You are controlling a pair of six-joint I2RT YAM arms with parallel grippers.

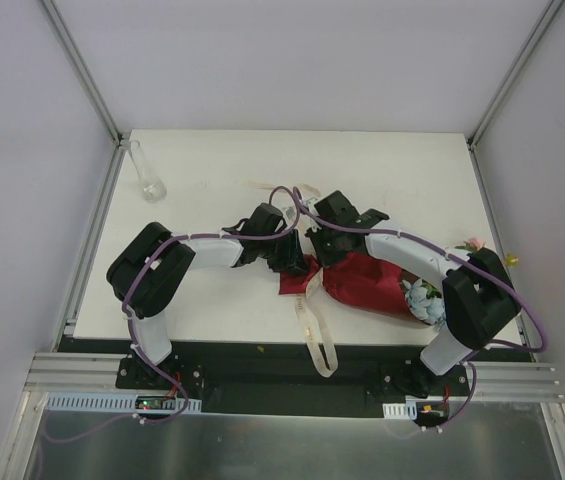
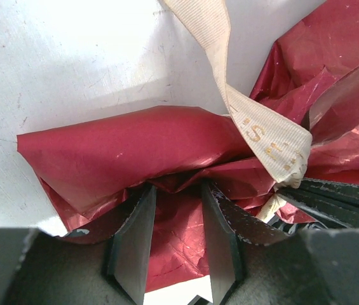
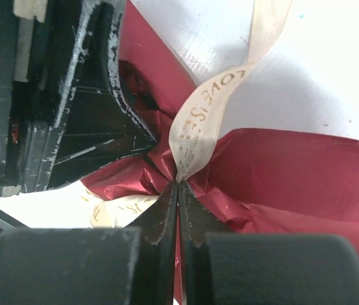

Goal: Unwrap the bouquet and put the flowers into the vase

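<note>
The bouquet point(image 1: 364, 282) lies on the white table point(image 1: 402, 180) in dark red paper, and pale blue and cream flowers point(image 1: 424, 299) show at its wide end by the right arm. My left gripper point(image 1: 290, 262) is partly open around the crumpled narrow end of the paper point(image 2: 122, 152), which fills the gap between the fingers point(image 2: 135, 235). My right gripper point(image 3: 178, 183) is shut, pinching the cream ribbon point(image 3: 199, 117) at its tips right beside the left gripper. The ribbon point(image 2: 255, 127) loops up over the paper. The clear glass vase point(image 1: 147, 172) stands at the far left corner.
A long tail of the ribbon point(image 1: 314, 332) trails over the table's near edge. A pink bloom point(image 1: 474, 244) lies at the right edge of the table. Grey walls and metal frame posts enclose the table on three sides.
</note>
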